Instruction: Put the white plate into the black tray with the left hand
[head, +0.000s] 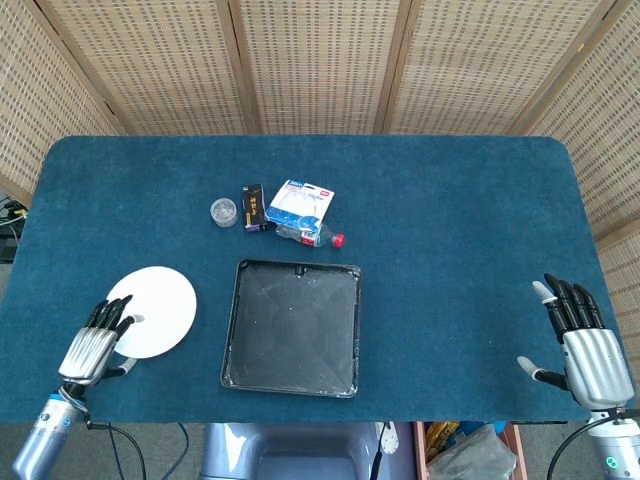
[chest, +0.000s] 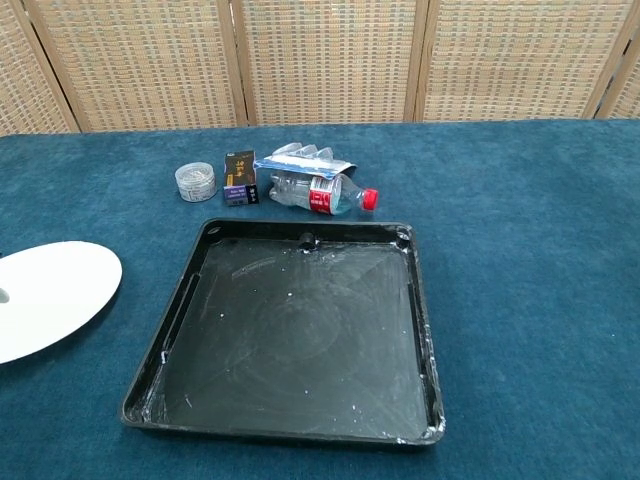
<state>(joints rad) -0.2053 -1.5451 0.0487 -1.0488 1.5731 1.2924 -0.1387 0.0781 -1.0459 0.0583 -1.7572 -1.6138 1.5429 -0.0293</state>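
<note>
The white plate (head: 155, 310) is at the table's front left, left of the black tray (head: 292, 326). My left hand (head: 92, 347) grips the plate's near-left rim, fingers lying on top of it and thumb below. In the chest view the plate (chest: 55, 298) looks like a flatter ellipse, raised off the blue cloth, with one fingertip showing at the frame's left edge. The tray (chest: 300, 415) has nothing in it. My right hand (head: 587, 345) is open at the front right, fingers spread, far from both.
Behind the tray lie a small clear jar (head: 224, 212), a dark box (head: 254, 207), a blue-and-white packet (head: 300, 202) and a plastic bottle with a red cap (head: 312, 236). Woven screens stand behind the table.
</note>
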